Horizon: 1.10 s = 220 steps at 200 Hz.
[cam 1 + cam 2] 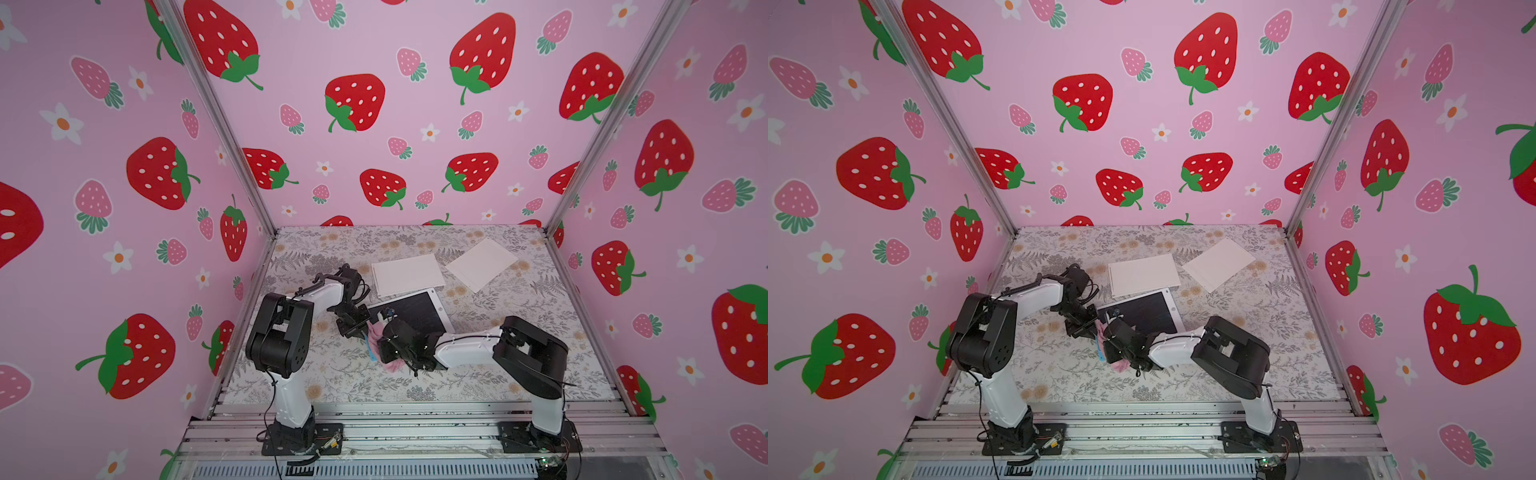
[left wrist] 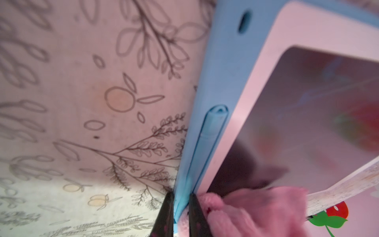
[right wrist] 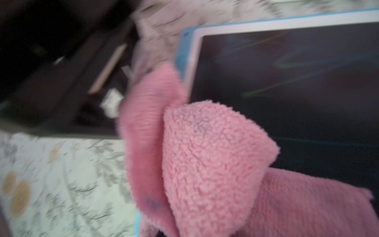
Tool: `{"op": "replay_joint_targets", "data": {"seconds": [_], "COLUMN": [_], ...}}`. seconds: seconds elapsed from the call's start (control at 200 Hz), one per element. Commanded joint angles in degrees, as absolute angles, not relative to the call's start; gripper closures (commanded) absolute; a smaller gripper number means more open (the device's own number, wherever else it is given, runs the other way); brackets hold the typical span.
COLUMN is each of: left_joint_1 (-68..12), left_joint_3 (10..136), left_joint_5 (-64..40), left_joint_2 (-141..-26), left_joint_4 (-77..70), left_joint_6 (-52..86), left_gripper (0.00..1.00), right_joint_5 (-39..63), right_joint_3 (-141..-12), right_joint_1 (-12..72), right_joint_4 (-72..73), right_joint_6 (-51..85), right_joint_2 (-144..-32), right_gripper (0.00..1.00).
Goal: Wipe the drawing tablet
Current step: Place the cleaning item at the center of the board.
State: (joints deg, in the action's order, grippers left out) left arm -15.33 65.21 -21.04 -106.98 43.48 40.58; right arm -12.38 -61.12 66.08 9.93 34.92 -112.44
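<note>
At the drawing tablet (image 1: 409, 311) edge, my left hand (image 2: 180, 207) clamps its blue rim; my right hand (image 1: 386, 322) grips pink cloth (image 3: 215, 153), fingers buried, view blurred.

**White shells, black joints**

Clad in smooth white shells along the left arm (image 1: 293, 395) and the right arm (image 1: 469, 347); jointed with boxy black housings (image 1: 530, 357), the round one on the left dotted with small holes; bolted to flat black base plates (image 1: 301, 442); strung with thin black cables (image 1: 271, 399) and reddish wires (image 1: 559, 446) at the feet; tipped, on the left gripper (image 2: 181, 195), with flat black fingers (image 2: 165, 215) faintly speckled pink.
</note>
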Motion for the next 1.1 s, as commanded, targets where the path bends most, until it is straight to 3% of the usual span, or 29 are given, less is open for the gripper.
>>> {"op": "replay_joint_targets", "data": {"seconds": [0.0,0.21,0.4,0.485,0.525,0.65,0.75,0.865,0.976,1.096], "left_joint_1": [-15.91,-15.90,-15.91,-15.91,-15.92,-15.73,-15.17,-13.59,-12.16,-10.89], "left_joint_3": [61.53,62.09,64.09,66.23,67.55,71.78,73.04,71.58,68.83,66.43], "left_joint_5": [-9.94,-8.79,-8.47,-9.02,-9.18,-11.55,-15.52,-21.41,-25.05,-25.51], "left_joint_2": [-113.47,-112.97,-110.96,-109.63,-109.13,-107.62,-106.47,-106.17,-106.09,-105.33], "left_joint_4": [39.65,40.78,41.49,42.21,42.90,44.10,42.98,39.85,36.91,36.34], "left_joint_6": [40.96,40.35,39.55,39.25,39.04,38.98,40.39,42.80,44.20,44.74], "left_gripper": [0.86,0.86,0.84,0.76,0.71,0.56,0.45,0.40,0.37,0.35], "right_joint_5": [-10.17,-9.65,-14.36,-11.91,-10.70,-9.17,-7.25,3.14,11.30,10.99], "right_joint_3": [-56.31,-41.33,-44.10,-47.80,-49.82,-58.83,-65.57,-70.71,-74.51,-79.39], "right_joint_1": [61.84,39.88,29.05,23.56,21.51,18.88,18.86,18.90,18.90,20.35], "right_joint_4": [0.13,-19.52,-39.62,-44.12,-46.08,-50.68,-51.41,-47.84,-45.27,-45.41], "right_joint_6": [38.66,56.68,60.35,57.44,55.56,46.06,39.82,33.27,29.49,28.00], "right_joint_2": [-111.63,-96.67,-83.41,-82.10,-81.84,-82.57,-84.38,-88.98,-95.16,-102.43], "right_gripper": [1.00,1.00,1.00,0.63,0.51,0.38,0.35,0.36,0.43,0.52]}}
